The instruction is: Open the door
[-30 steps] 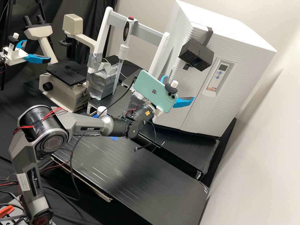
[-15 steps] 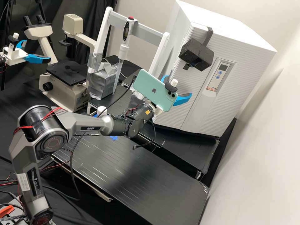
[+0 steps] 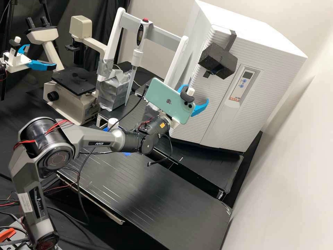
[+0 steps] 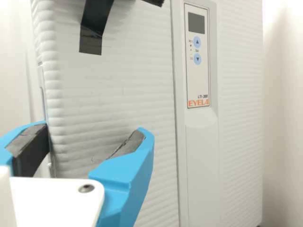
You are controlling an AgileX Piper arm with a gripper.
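By the cabinet: my tool, open, holding nothing
Door: looks shut
Door edge: tool seems lined up near; I've grip and pull left

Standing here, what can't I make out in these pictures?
- High view: some of the gripper, behind the phone.
- Wrist view: part of the door, behind a blue finger.
- Both views: the cabinet's inside, behind its door.
- High view: the arm's foot, cut off by the bottom edge.
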